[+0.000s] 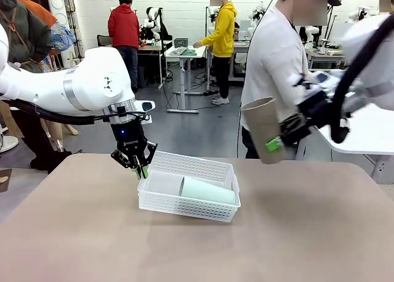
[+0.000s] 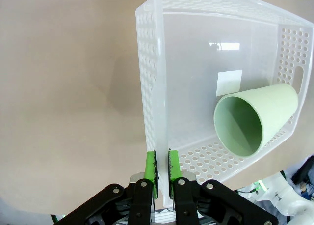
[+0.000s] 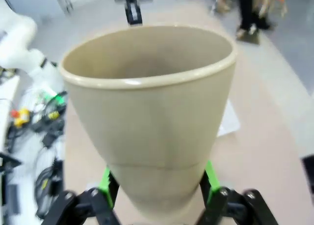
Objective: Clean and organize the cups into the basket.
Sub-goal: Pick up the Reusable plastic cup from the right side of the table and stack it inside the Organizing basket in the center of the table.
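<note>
Front view across table (image 1: 295,245), left wrist close above shared basket (image 2: 149,87), right wrist near cup (image 3: 147,112)

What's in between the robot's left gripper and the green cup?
Only bare floor of the basket. In the left wrist view the left gripper pinches the basket's wall, and the green cup lies on its side farther in, with nothing between them.

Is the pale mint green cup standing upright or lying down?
Lying down: the mint green cup rests sideways inside the white lattice basket.
</note>
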You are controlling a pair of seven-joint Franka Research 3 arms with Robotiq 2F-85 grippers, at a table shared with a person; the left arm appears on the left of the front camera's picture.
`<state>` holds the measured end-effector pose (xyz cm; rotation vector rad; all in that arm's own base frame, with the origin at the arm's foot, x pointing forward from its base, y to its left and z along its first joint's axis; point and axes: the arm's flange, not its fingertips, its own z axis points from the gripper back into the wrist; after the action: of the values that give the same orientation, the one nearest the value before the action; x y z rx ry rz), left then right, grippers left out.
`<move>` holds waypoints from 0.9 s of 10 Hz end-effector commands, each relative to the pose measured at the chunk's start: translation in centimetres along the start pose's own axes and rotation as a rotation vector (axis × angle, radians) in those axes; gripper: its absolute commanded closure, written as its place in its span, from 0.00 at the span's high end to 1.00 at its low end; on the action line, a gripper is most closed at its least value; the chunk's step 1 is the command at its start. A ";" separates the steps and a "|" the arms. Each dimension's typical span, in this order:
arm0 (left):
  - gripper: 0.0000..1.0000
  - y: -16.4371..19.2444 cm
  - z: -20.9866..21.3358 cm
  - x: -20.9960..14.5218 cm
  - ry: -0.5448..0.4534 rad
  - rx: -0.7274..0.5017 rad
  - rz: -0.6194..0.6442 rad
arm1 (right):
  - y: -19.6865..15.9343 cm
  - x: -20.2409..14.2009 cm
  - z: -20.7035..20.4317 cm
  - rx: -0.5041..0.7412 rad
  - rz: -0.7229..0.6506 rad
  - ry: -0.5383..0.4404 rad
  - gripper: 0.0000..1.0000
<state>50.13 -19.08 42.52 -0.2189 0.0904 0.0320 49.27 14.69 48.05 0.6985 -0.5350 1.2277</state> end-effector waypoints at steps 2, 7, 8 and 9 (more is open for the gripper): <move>0.00 -0.1 0.0 -0.1 -0.010 -0.001 0.003 | -3.8 4.8 -4.6 0.036 -0.056 0.259 0.80; 0.00 -0.1 0.0 -0.1 -0.010 -0.001 0.003 | -5.3 9.6 -13.0 0.036 -0.018 0.441 0.80; 0.00 -0.1 0.0 -0.1 -0.010 -0.001 0.003 | -5.7 9.7 -14.2 0.046 0.013 0.444 0.80; 0.00 -0.1 0.0 -0.1 -0.010 -0.001 0.003 | -6.1 9.8 -15.1 0.048 0.058 0.434 0.80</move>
<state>50.13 -19.06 42.51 -0.2189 0.0905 0.0323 56.41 30.76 43.49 0.4551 -0.1606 1.3687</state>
